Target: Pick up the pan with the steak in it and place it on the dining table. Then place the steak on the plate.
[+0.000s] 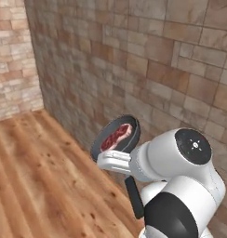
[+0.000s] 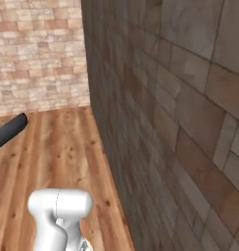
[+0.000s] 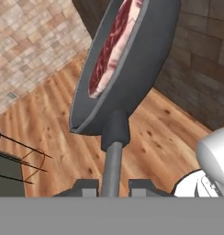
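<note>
Dark grey metal fills the upper middle of what my hand camera sees: the pan (image 3: 132, 69) hangs out ahead of me, tipped steeply on its edge so its bowl faces toward ten o'clock in that view. My gripper (image 3: 112, 186) is closed on the handle (image 3: 112, 167), which runs straight up between my two fingers (image 3: 86, 187) from six o'clock to the pan's rim.

Inside the pan lies the steak (image 3: 114, 43), red with pale marbling, pressed against the bowl and reaching toward twelve o'clock. It sits within the rim and I see no part of it over the edge.

From the left base camera, the pan (image 1: 116, 137) is in the air above the wooden floor (image 1: 41, 186), just at nine o'clock of my white arm (image 1: 180, 176), close to the stone wall (image 1: 157, 69). The steak (image 1: 117, 135) shows as a red patch in its bowl. The handle's black end (image 1: 134, 197) points down toward six o'clock, beside my arm.

From the right base camera, a dark rod (image 2: 10, 130) pokes in at nine o'clock over the floor; it looks like the handle's end, though I cannot be certain. The stone wall (image 2: 165, 122) takes up the right half, a lighter brick wall (image 2: 38, 54) stands behind.
</note>
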{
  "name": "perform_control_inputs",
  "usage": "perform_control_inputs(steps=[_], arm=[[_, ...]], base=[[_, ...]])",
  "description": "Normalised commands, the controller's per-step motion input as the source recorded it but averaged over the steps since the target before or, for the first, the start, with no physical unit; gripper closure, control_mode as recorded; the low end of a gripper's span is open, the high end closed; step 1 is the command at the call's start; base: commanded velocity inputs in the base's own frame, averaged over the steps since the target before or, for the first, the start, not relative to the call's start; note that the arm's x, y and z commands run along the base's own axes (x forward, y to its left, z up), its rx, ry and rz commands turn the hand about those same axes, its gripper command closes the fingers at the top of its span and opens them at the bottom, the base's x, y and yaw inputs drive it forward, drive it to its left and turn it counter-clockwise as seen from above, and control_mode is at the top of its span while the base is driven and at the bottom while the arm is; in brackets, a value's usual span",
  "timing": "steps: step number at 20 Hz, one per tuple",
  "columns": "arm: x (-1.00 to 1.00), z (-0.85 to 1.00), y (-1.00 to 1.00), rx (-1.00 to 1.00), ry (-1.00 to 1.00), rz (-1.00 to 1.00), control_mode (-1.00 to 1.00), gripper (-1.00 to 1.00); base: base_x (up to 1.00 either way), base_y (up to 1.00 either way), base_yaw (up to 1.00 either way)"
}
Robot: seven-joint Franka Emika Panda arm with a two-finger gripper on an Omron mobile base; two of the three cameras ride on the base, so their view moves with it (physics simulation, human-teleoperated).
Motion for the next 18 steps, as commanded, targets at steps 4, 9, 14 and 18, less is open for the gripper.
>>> perform_control_inputs(steps=[4, 9, 14, 18], arm=[[0.0, 0.0, 0.0, 0.0, 0.0, 0.0, 1.0, 1.0], [0.0, 0.0, 0.0, 0.0, 0.0, 0.0, 1.0, 1.0], [0.0, 0.0, 0.0, 0.0, 0.0, 0.0, 1.0, 1.0], [0.0, 0.0, 0.0, 0.0, 0.0, 0.0, 1.0, 1.0]], base=[[1.0, -0.06, -0.07], [1.0, -0.02, -0.07], [0.37, 0.0, 0.1], [-0.07, 0.0, 0.41]])
